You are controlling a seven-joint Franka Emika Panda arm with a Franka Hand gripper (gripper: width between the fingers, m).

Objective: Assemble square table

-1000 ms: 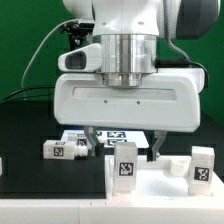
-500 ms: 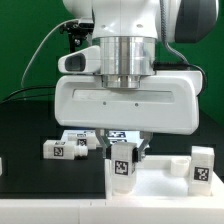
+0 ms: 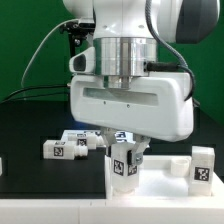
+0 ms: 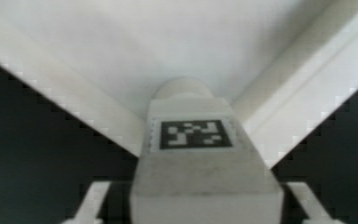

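Exterior view: the gripper (image 3: 126,156) hangs under the arm's broad white hand. Its jaws are drawn in on either side of an upright tagged leg (image 3: 124,168), which stands at the corner of the square top (image 3: 165,190) nearest the exterior view's left. A second leg (image 3: 202,167) stands toward the exterior view's right, and a loose leg (image 3: 57,150) lies on the black table (image 3: 22,135). Wrist view: the fingers (image 4: 98,200) flank the same leg below its tag (image 4: 195,134) and appear clamped on it, though blur hides the contact.
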